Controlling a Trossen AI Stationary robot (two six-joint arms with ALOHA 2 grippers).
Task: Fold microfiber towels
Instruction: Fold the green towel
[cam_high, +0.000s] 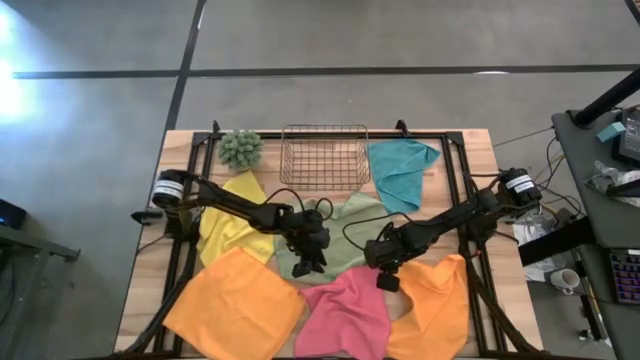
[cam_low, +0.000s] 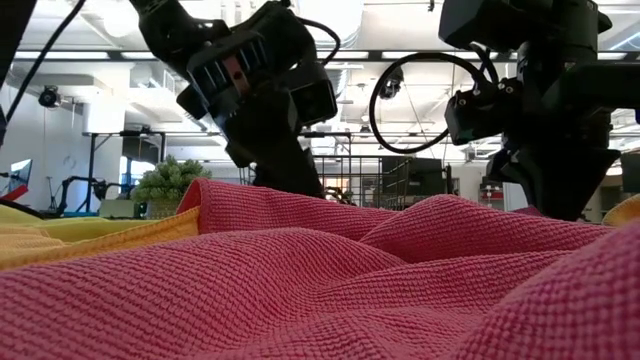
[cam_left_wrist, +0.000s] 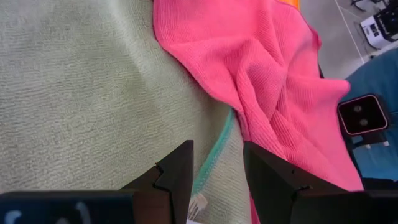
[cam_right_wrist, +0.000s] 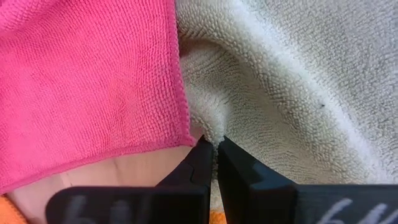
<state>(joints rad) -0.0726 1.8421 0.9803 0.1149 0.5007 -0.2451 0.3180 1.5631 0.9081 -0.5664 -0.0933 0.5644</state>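
A sage green towel (cam_high: 322, 238) lies crumpled at the table's middle. The pink towel (cam_high: 347, 312) lies in front of it and overlaps its near edge. My left gripper (cam_high: 308, 266) is open and slants down over the sage towel. Its fingers (cam_left_wrist: 177, 171) stand on either side of the towel's hemmed edge (cam_left_wrist: 214, 152), by the white tag (cam_left_wrist: 198, 205). My right gripper (cam_high: 388, 281) is shut on the sage towel's near right edge, beside the pink towel's corner (cam_right_wrist: 177, 134). An orange towel (cam_high: 235, 305) and another orange towel (cam_high: 437, 300) lie flat at the front, left and right. My left gripper hangs over the sage towel's hem; I cannot tell whether its fingers touch the cloth. My right gripper pinches the sage towel's edge (cam_right_wrist: 208, 121) between its two fingertips, coming steeply from above. The cloth puckers toward the fingertips, and the rest of the towel lies on the table.
A yellow towel (cam_high: 232, 222) lies at the left and a teal towel (cam_high: 402, 172) at the far right. A wire basket (cam_high: 323, 155) and a fuzzy green plant ball (cam_high: 240, 148) stand along the far edge. A black frame (cam_high: 195, 160) runs around the table.
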